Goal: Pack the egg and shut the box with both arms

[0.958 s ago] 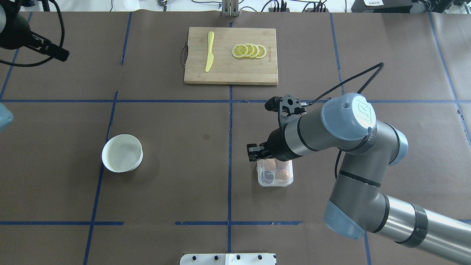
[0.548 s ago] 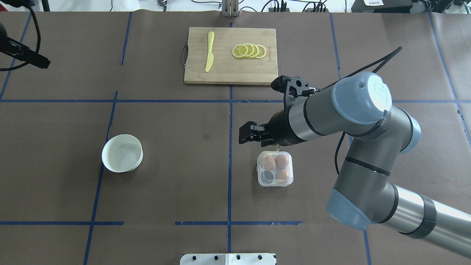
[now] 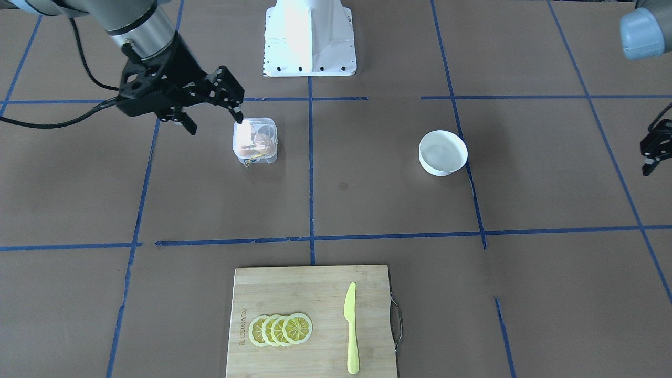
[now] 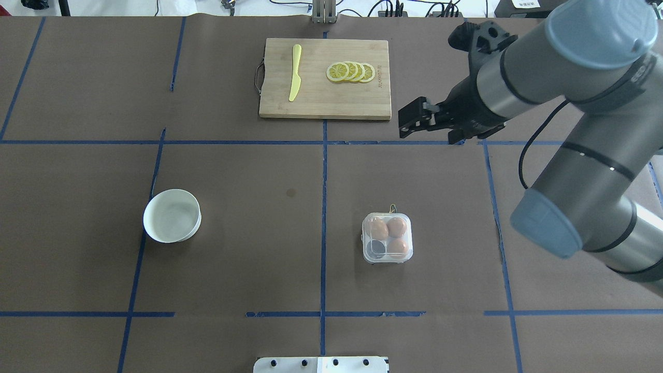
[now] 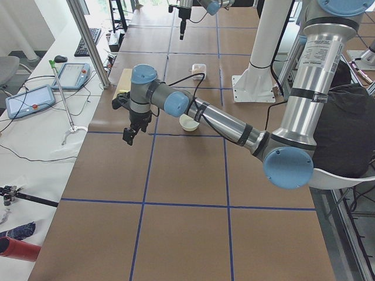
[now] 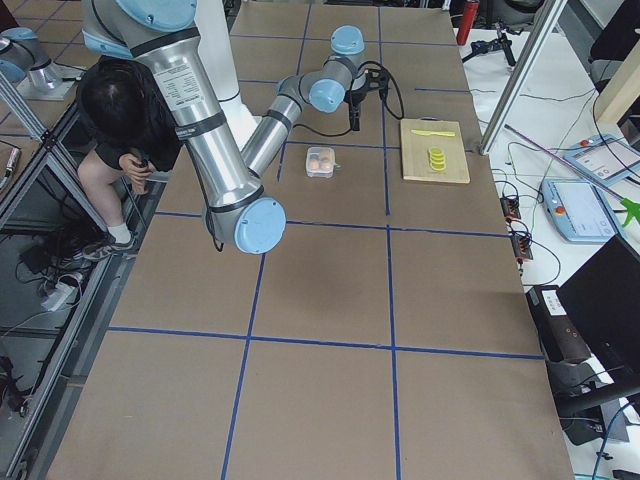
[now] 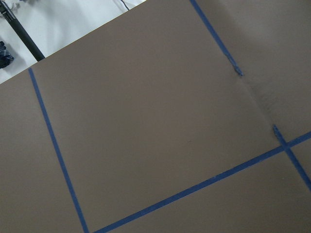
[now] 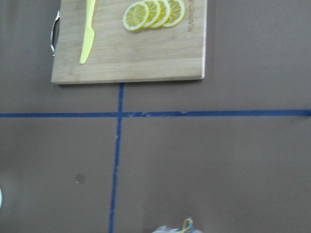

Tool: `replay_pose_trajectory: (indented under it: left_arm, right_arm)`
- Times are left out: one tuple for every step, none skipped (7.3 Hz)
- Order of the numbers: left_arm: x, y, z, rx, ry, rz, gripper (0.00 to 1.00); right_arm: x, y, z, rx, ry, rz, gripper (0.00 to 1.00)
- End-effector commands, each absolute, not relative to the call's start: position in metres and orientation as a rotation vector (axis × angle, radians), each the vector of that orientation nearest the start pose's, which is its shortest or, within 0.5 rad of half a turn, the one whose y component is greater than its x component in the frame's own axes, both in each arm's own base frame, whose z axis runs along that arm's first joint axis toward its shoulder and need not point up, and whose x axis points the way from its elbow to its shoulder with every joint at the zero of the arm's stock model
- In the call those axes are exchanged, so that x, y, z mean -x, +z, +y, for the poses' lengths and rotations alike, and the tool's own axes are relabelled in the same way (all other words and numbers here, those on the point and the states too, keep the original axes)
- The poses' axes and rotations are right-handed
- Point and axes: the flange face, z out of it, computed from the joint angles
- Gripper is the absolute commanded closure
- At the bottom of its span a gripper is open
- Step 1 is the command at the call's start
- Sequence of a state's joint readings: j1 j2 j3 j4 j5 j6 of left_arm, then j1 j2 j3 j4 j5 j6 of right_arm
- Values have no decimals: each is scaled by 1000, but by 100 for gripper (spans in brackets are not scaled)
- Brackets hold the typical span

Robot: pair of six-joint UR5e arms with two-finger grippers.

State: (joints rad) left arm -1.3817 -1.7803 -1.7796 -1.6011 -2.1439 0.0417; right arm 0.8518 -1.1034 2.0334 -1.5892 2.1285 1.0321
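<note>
So at this point the box [image 4: 387,259] sat on the table just right of the centre tape line, on the robot's near half. It had three eggs [image 4: 397,227] in its cups and the fourth cup [image 4: 376,250] bare. No egg showed in the white bowl [image 4: 147,220] well off to the left, so I'd guess the packing part was done. The clear lid [image 3: 255,125] seemed to be down over the eggs, but with see-through plastic I couldn't swear the catch was snapped. The right gripper [image 3: 215,124] hung up in the air on the far side of the box, toward the cutting board [image 4: 321,101]. Its fingers were spread wide, with nothing between them and touching nothing. The left gripper [image 3: 652,152] was way off at the left end of the table, well apart from everything. It was spread wide too, and its own camera only showed bare brown paper. My read was that this was the back-off after closing. To do that well I'd take the arm straight up and away, clear of the yellow string [image 3: 252,158] poking out the box's far side, since the box looked light enough to slide or pop open on a snag. If the lid wasn't fully seated, I'd have one gripper steady a side wall while the other pressed flat and gently on the lid's free edge, what with eggs underneath
</note>
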Motion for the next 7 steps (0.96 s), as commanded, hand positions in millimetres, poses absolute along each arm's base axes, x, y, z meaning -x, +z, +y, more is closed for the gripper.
replay_pose_trajectory:
  left_arm:
    - [33, 496, -587, -378, 371, 557, 0]
    - [58, 520, -588, -365, 389, 542, 0]
    - [73, 543, -588, -336, 396, 539, 0]
    - [79, 566, -588, -309, 421, 539, 0]
    - [85, 588, -576, -280, 415, 547, 0]
    - [88, 614, -551, -250, 373, 644, 0]
    - [81, 623, -530, -267, 372, 722, 0]
  right_arm:
    - [220, 257, -511, -197, -143, -805, 0]
    - [162, 301, -523, -180, -234, -718, 0]
    - [100, 346, -528, -153, -274, -736, 0]
    - [42, 405, -526, -124, -281, -793, 0]
    - [6, 456, -515, -115, -333, -786, 0]
    - [-28, 500, -502, -72, -276, -794, 0]
    - [-52, 539, -474, -15, -195, -810, 0]
